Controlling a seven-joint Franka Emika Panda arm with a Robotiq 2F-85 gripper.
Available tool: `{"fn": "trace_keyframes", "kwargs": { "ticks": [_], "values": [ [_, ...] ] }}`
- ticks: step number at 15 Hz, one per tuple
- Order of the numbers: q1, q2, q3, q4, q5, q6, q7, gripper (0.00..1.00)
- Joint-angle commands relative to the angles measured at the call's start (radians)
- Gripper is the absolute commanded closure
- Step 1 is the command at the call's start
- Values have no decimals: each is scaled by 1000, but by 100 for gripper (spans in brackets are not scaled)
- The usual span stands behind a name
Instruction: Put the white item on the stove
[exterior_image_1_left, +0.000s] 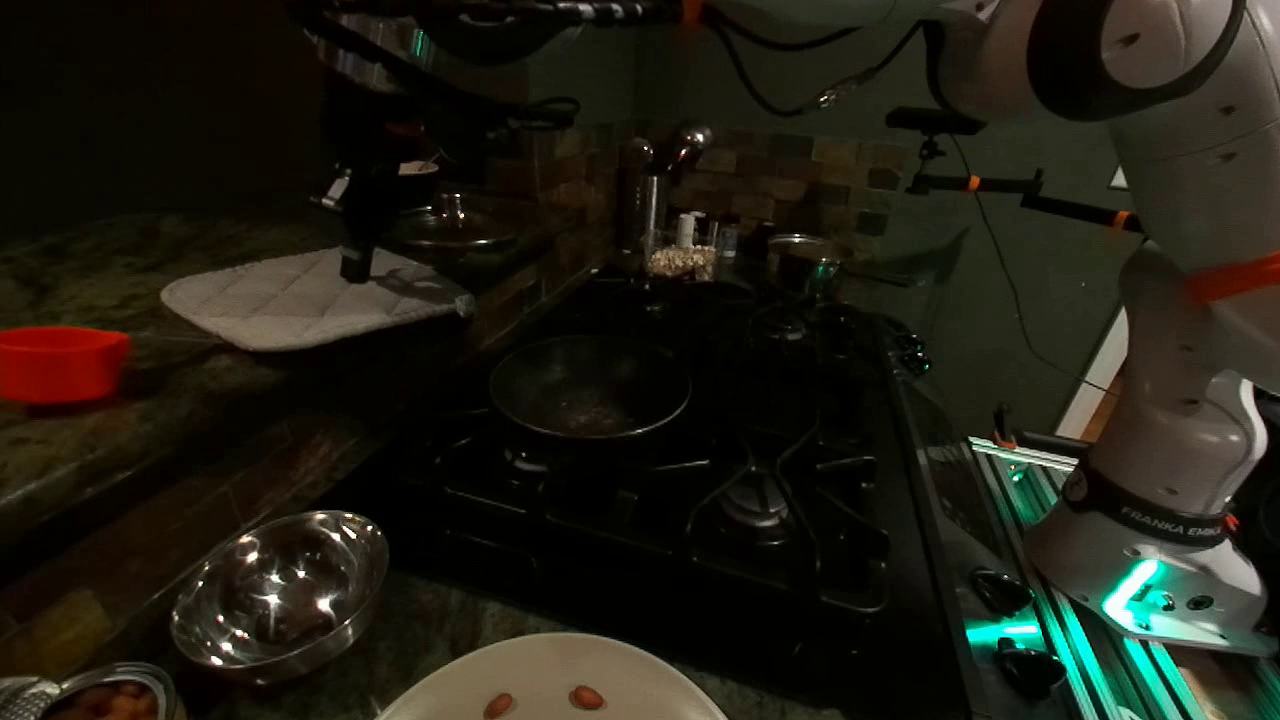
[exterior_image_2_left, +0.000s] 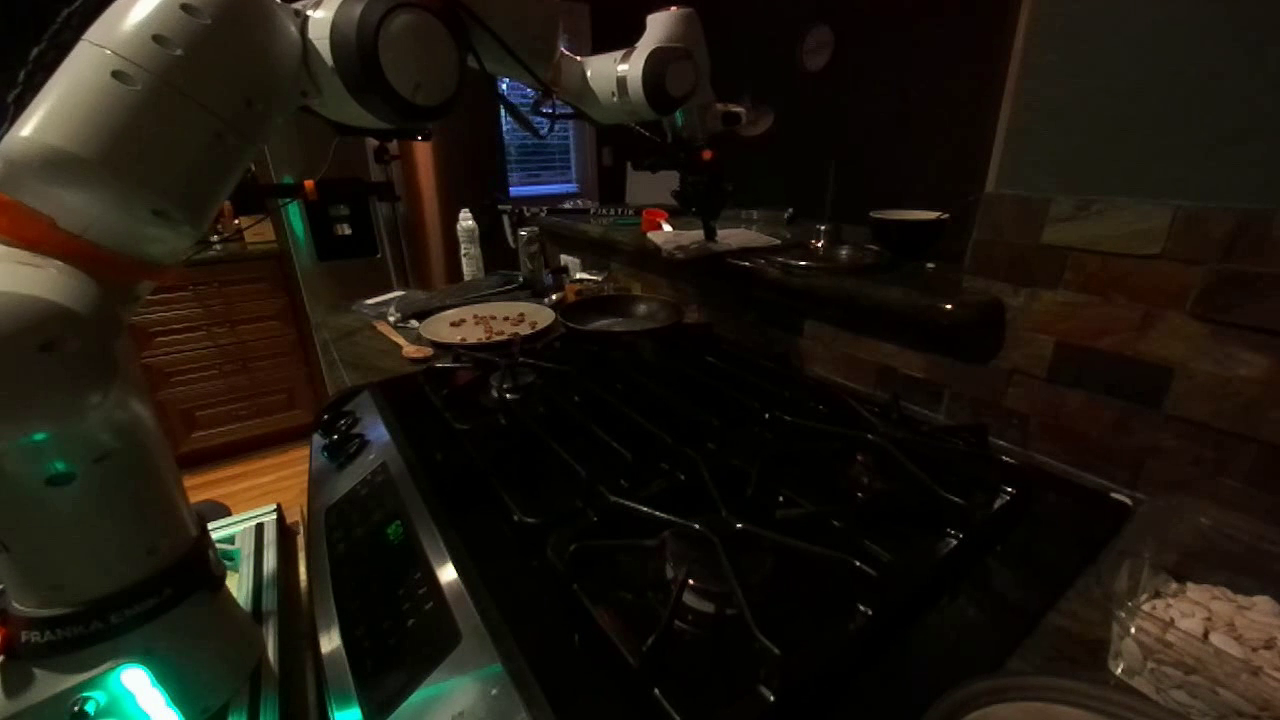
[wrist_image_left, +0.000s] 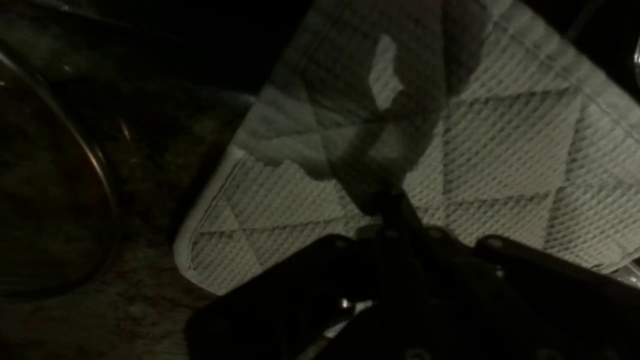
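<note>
The white item is a flat quilted white pad (exterior_image_1_left: 290, 310) with rounded corners. It lies on the raised stone ledge beside the stove, and it also shows in an exterior view (exterior_image_2_left: 755, 238) and in the wrist view (wrist_image_left: 505, 150). My gripper (exterior_image_1_left: 357, 265) points down over the pad, fingertips at its surface. In the wrist view the fingers (wrist_image_left: 387, 200) are together. Whether any of the pad's cloth is pinched between them is too dark to tell. The stove (exterior_image_1_left: 620, 510) is black with dark grates, lower than the ledge.
A frying pan (exterior_image_1_left: 590, 390) sits on the stove beside the ledge. A red cup (exterior_image_1_left: 60, 365) and a glass lid (exterior_image_1_left: 455, 235) flank the pad. A metal bowl (exterior_image_1_left: 280, 600) and a plate with nuts (exterior_image_1_left: 600, 690) stand at the stove's end. A pot (exterior_image_1_left: 805, 265) stands farther back.
</note>
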Motion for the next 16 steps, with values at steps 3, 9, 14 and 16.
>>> {"fn": "trace_keyframes", "kwargs": {
  "ticks": [3,9,14,16],
  "values": [
    [16,-62,-4,-43,-27,-62,-5,100],
    [27,-93,-5,-48,-30,-76,-1,100],
    [-6,-217,7,-129,6,-233,-41,100],
    [-37,-298,9,-197,33,-255,-64,100]
  ]
}}
